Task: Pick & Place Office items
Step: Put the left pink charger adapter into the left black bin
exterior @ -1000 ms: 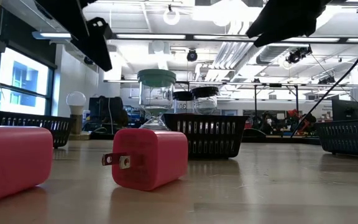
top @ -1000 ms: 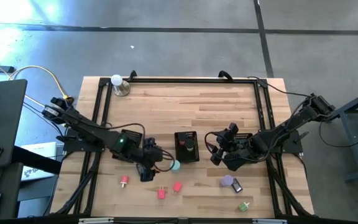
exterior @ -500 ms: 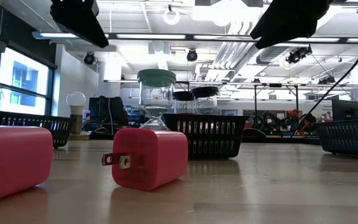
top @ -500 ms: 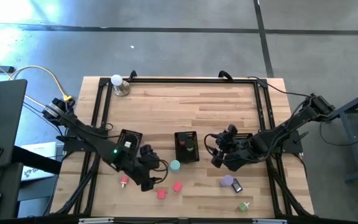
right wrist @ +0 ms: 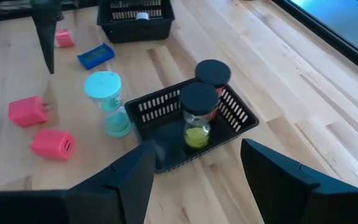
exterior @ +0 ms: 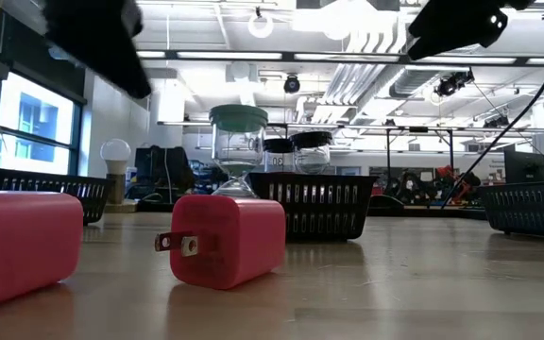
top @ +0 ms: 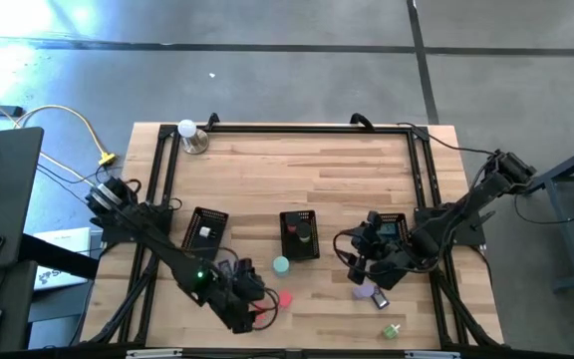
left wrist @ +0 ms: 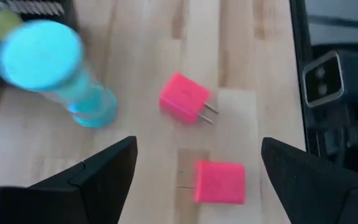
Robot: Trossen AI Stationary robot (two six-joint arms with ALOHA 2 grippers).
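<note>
The left gripper (top: 250, 312) hovers with fingers apart and empty over two pink plugs (left wrist: 184, 101) near the table's (top: 347, 179) front edge, a teal timer (left wrist: 55, 68) just beside them. The right gripper (top: 364, 267), fingers apart and empty, hangs beside the middle tray (right wrist: 229, 118).

I saw a wooden table (top: 297, 170) carrying three black mesh trays: left (top: 205, 228), middle (top: 298, 235), right (top: 388, 227). A teal hourglass (top: 281, 265) stood beside the middle one. Two pink plugs (left wrist: 183, 99) (left wrist: 220, 182) lay near it, a purple roll (top: 366, 292) and green bit (top: 392, 330) farther right, a bulb (top: 187, 131) at the far corner.
</note>
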